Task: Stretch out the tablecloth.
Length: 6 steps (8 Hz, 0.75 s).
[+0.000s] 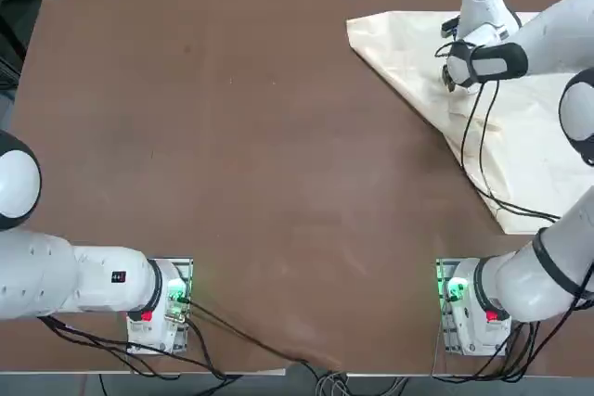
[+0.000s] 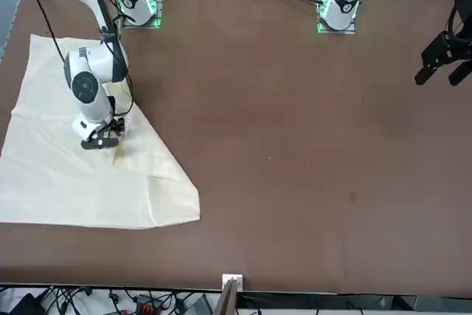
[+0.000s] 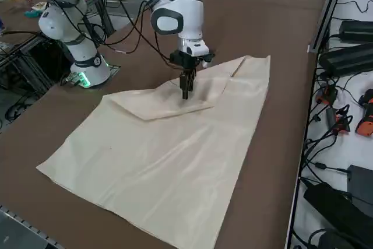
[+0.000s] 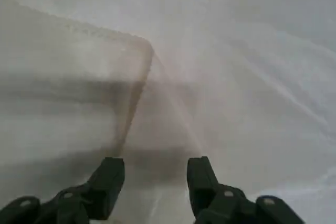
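The tablecloth [image 1: 520,146] lies folded at the table's 2 o'clock corner. The right gripper [image 3: 186,93], fingers parted and empty, hovers over the flap's corner; next it likely descends, pinches, and unfolds.

A: Status of the large thin cream-white fabric tablecloth [image 1: 520,150]?

B: Lying on the brown table at the far right corner, on the robot's right side. Not flat: one corner is folded back over the rest [image 3: 169,100], leaving a long diagonal edge toward the table centre.

A: Surface?

B: Plain, unpatterned, softly creased [image 2: 66,175]. The wrist camera shows the folded flap's corner lying on the layer below [image 4: 142,51].
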Each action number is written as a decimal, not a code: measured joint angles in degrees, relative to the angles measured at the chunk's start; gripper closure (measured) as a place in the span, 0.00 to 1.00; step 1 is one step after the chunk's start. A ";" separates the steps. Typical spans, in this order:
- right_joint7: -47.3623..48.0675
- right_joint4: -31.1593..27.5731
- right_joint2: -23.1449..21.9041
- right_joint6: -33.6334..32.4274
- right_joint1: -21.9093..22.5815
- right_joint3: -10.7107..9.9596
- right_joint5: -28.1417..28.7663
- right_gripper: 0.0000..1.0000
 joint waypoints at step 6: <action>10.55 0.20 4.55 4.75 -0.19 0.03 0.01 0.23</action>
